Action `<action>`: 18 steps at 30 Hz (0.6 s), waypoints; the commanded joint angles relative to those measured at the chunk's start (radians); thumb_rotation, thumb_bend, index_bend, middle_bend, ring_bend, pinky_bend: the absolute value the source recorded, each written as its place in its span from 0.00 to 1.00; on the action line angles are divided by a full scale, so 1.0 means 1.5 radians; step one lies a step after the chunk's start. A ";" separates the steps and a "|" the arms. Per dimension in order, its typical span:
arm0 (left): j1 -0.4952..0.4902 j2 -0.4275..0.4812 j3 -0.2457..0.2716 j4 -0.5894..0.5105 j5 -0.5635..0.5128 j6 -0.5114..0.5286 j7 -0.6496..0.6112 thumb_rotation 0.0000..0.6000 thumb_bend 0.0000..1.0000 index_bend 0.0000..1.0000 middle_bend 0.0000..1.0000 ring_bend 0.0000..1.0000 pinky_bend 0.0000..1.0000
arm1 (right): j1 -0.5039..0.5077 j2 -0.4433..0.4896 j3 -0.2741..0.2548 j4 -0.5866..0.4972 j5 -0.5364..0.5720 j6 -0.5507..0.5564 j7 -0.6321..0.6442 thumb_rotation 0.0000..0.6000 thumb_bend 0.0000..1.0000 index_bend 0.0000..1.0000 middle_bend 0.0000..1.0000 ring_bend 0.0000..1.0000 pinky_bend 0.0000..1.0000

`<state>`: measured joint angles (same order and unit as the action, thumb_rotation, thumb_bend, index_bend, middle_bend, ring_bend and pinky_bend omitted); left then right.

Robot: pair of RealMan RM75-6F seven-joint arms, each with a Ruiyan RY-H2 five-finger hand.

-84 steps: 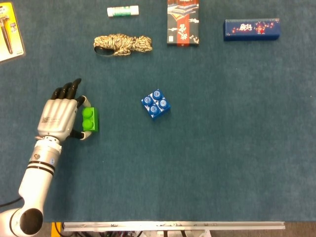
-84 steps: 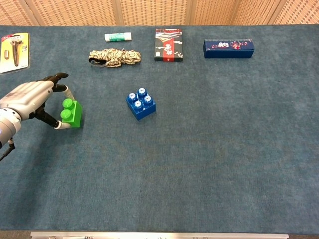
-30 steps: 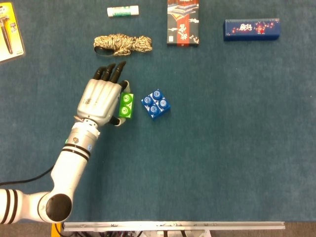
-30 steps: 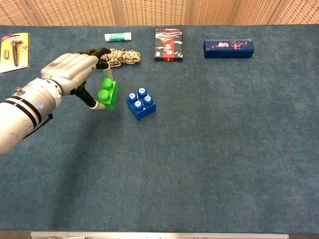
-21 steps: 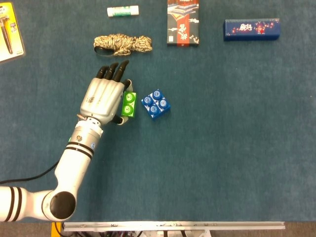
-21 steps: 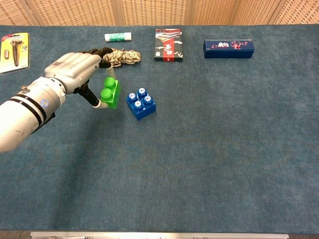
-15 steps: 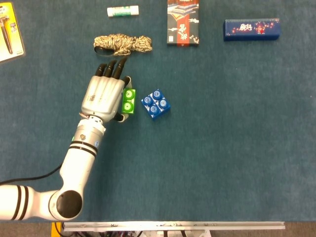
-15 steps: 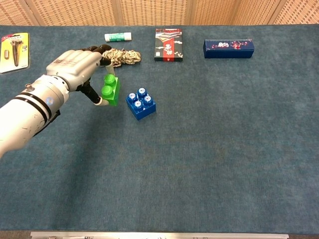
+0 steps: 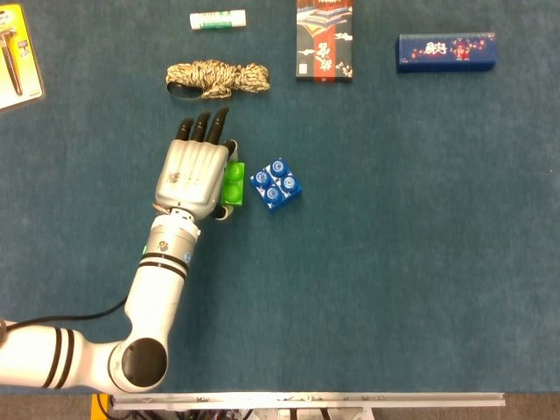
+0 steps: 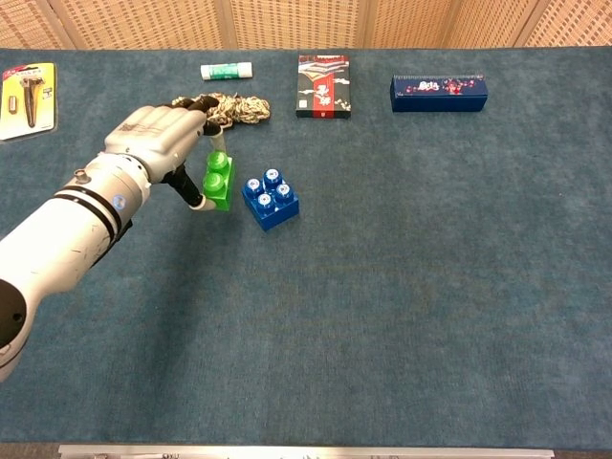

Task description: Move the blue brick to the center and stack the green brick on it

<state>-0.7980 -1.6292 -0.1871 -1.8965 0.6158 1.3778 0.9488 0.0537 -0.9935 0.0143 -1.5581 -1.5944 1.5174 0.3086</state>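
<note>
Left hand pinches the green brick between thumb and fingers, holding it just left of the blue brick, lifted off the teal table; the blue brick sits on the cloth, studs up, near the middle; behind it lie a rope coil and a patterned box.

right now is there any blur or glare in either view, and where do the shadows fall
Head view: sharp and evenly lit, no glare; the left hand hides only a small part of the green brick. Chest view: also sharp; a soft shadow lies on the table under the forearm, and the blue brick shows small highlights on its studs.
</note>
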 commanded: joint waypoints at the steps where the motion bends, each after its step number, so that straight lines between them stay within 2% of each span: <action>1: 0.000 -0.003 0.001 0.000 0.010 0.000 -0.009 1.00 0.13 0.51 0.00 0.00 0.09 | 0.000 0.000 0.000 0.000 0.000 0.001 0.001 1.00 0.00 0.13 0.09 0.00 0.00; 7: 0.008 0.017 0.012 -0.002 0.047 -0.041 -0.060 1.00 0.13 0.51 0.00 0.00 0.10 | 0.001 0.000 0.000 0.000 -0.001 -0.002 0.000 1.00 0.00 0.13 0.09 0.00 0.00; 13: 0.013 0.064 0.030 0.015 0.109 -0.144 -0.156 1.00 0.13 0.51 0.00 0.00 0.10 | 0.003 -0.001 0.001 0.000 0.004 -0.008 -0.001 1.00 0.00 0.13 0.09 0.00 0.00; 18: 0.018 0.101 0.039 0.037 0.197 -0.232 -0.270 1.00 0.13 0.51 0.00 0.00 0.10 | 0.006 -0.001 0.001 0.002 0.007 -0.015 0.000 1.00 0.00 0.13 0.09 0.00 0.00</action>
<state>-0.7772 -1.5156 -0.1407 -1.8649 0.8392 1.0998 0.6273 0.0621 -0.9950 0.0162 -1.5561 -1.5845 1.4960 0.3082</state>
